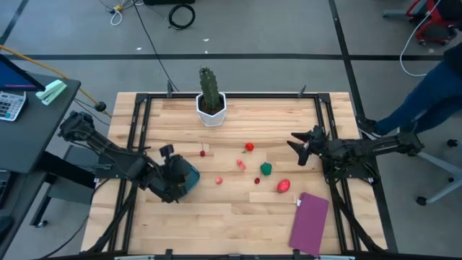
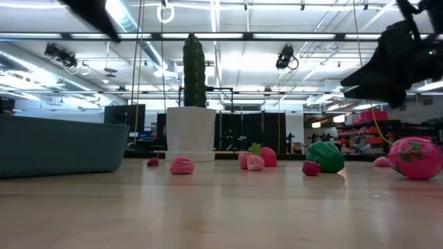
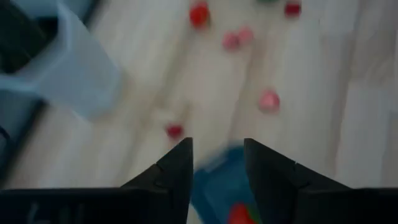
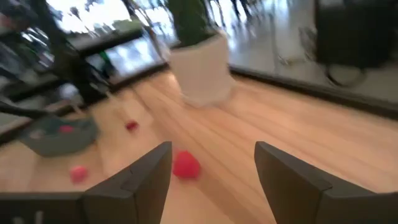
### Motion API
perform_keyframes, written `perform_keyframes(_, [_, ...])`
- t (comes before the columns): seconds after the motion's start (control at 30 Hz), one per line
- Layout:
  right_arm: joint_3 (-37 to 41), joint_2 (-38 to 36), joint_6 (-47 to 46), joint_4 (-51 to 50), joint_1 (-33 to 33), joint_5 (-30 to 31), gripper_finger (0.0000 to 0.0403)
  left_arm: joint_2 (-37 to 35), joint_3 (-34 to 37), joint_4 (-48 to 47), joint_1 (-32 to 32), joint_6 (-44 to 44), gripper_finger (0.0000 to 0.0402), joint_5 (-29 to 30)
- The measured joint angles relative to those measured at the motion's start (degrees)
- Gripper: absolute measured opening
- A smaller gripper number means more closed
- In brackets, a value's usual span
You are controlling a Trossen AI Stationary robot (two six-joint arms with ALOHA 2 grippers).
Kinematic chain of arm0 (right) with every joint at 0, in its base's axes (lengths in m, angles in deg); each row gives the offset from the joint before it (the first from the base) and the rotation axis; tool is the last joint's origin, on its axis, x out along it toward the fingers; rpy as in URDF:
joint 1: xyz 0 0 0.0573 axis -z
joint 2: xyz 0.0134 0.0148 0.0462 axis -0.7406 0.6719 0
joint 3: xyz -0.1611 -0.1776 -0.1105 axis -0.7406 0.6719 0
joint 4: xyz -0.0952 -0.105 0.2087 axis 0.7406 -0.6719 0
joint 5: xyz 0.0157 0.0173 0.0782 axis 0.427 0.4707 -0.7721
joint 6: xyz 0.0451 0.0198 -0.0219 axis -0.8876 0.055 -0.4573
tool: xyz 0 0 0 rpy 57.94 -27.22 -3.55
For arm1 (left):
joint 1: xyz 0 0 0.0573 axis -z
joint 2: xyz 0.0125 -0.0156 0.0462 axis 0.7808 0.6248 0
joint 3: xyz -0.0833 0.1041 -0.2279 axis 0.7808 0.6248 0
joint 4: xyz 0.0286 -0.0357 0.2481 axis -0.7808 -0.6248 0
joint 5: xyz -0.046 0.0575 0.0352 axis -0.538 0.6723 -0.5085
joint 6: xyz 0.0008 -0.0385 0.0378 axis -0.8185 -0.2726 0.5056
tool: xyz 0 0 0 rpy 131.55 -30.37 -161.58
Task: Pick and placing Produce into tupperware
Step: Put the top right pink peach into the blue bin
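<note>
purple rectangle flat at the near right of the desk. mid-desk: teal tupperware at left with one red piece inside, left gripper above it, fingers apart and empty; remaining produce scattered loose to its right, with the green piece among it; right gripper raised over the right side, fingers spread, empty. far edge: cactus in a white pot.

The tupperware sits on the left side of the table, under the left gripper. The produce lies spread out in the middle — between both arms. The cactus pot stands at the back edge.
</note>
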Motion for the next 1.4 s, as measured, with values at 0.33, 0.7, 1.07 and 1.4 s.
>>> perform_keyframes(0.33, [-24.2,17.51,-8.1,-27.04,5.78,-8.81,0.0226,-0.04,-8.98,-0.1,-4.42,13.52,0.0127,4.64])
perform_keyframes(0.7, [-29.48,40.07,-24.02,-40.4,6.91,-18.22,0.0225,-0.04,-9.29,-0.21,-8.58,18.48,0.0134,4.83])
perform_keyframes(1.07, [-29.48,59.97,-19.07,-40.39,16.11,-29.1,0.0224,-0.02,-9.29,-0.25,-9.3,18.82,0.0121,4.81])
perform_keyframes(1.4, [-29.48,65.71,-20.52,-41.03,22.62,-22.54,0.0221,-0.02,-9.29,-1.42,-9.3,18.82,0.0124,4.81])
